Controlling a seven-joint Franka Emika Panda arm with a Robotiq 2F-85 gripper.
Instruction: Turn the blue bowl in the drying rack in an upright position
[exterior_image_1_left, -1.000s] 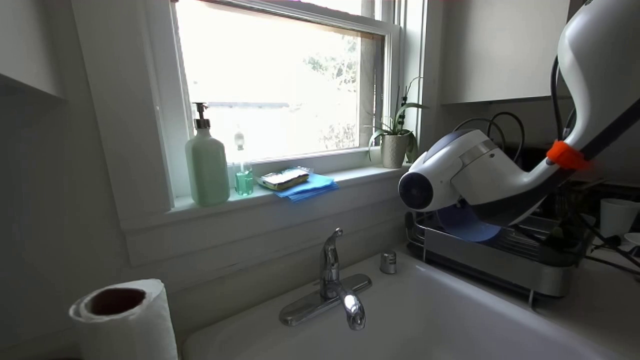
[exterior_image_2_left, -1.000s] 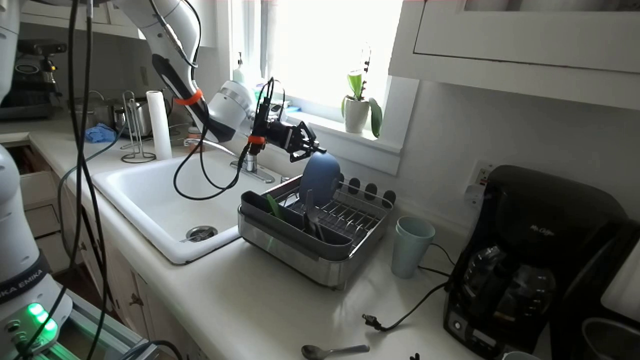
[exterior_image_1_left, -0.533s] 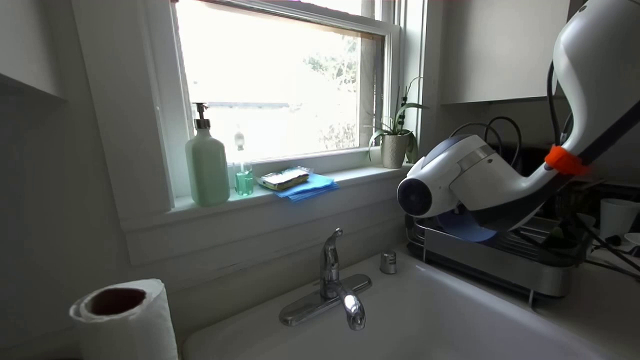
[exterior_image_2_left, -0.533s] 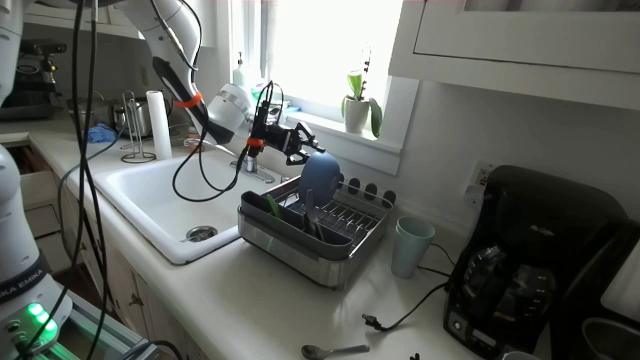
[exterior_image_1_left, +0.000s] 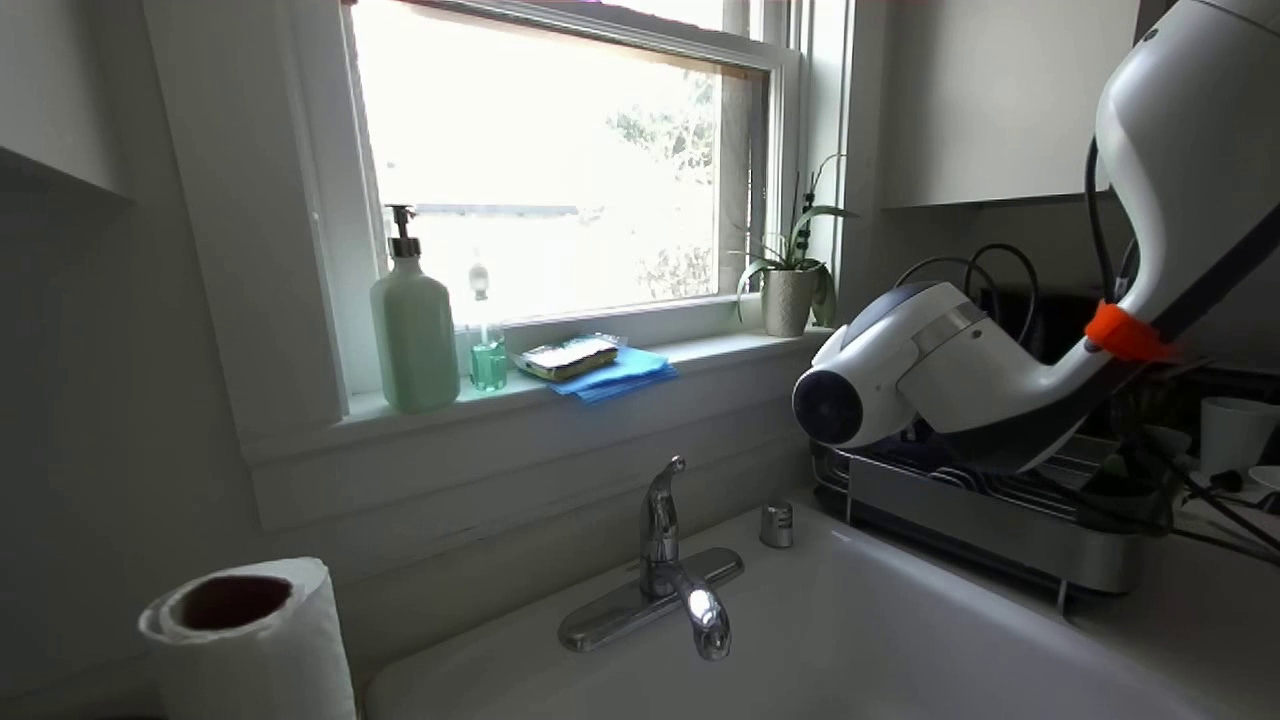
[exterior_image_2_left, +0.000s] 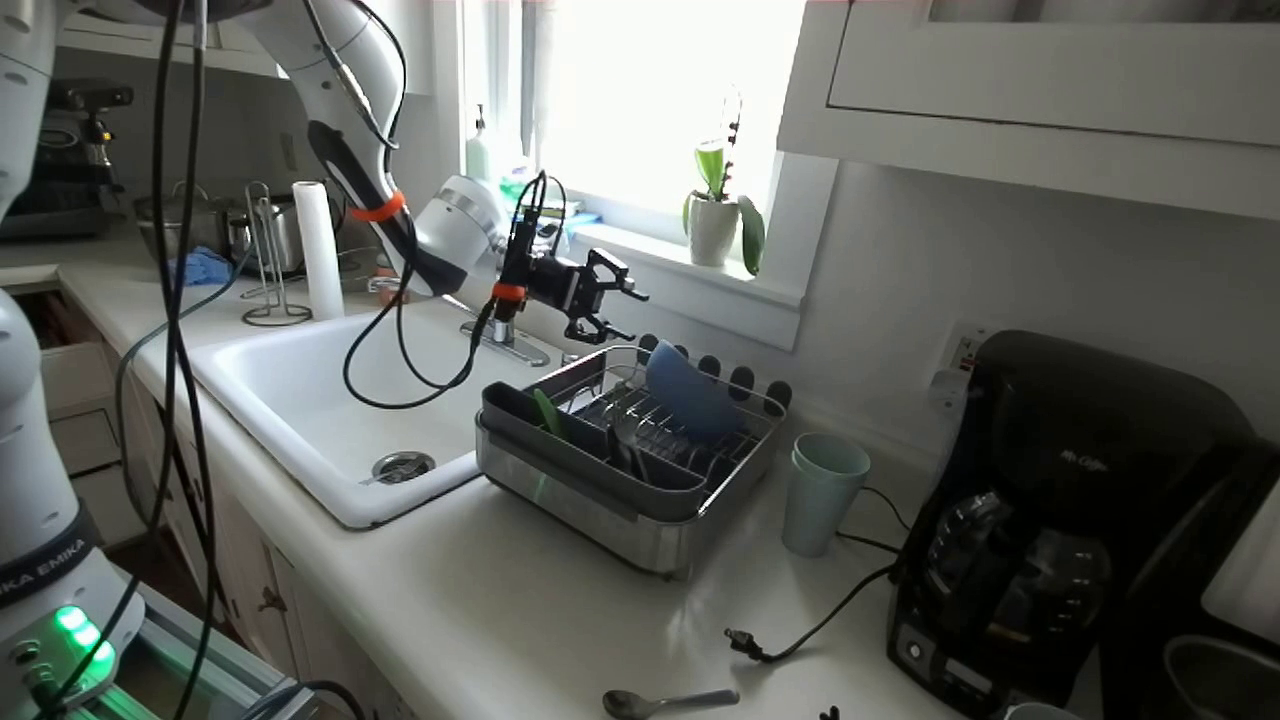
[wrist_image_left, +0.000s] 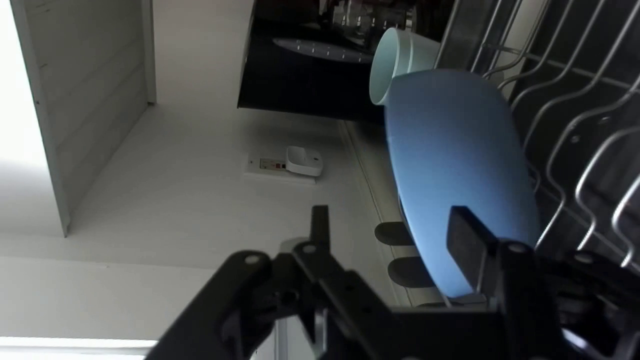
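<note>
One blue bowl (exterior_image_2_left: 690, 395), smooth and plain, sits tilted in the drying rack (exterior_image_2_left: 575, 510), whose shiny metal sides enclose thin wire bent into wavy prongs, with dark oval tabs (exterior_image_2_left: 741, 383) along the back. A dark grey caddy (exterior_image_2_left: 590, 465) on the near side holds a green item (exterior_image_2_left: 547, 412) and a grey utensil (exterior_image_2_left: 626, 434). Beside the rack stand nested pale blue cups (exterior_image_2_left: 818, 505), tapered, near a black coffee maker (exterior_image_2_left: 1000, 400) with a glass carafe. In an exterior view, the black, jointed gripper (exterior_image_2_left: 637, 317) and the bowl show side by side; in an exterior view, the arm's rounded white wrist (exterior_image_1_left: 870, 390) covers the gripper and most or all of the bowl, while the flowerpot (exterior_image_1_left: 788, 302) shows a patterned surface and a pale green soap bottle (exterior_image_1_left: 415, 335) and a paper towel roll (exterior_image_1_left: 265, 655) loom large. Only the wrist view gives the bowl's curved wall up close. There, one fingertip (wrist_image_left: 465, 240) overlaps the bowl's near end, and whether it touches cannot be told from that angle. Seen from outside, the fingers are spread wide and a gap separates them from the bowl, which lies just beyond their tips and a little lower, on the side away from the sink (exterior_image_2_left: 330, 490).
</note>
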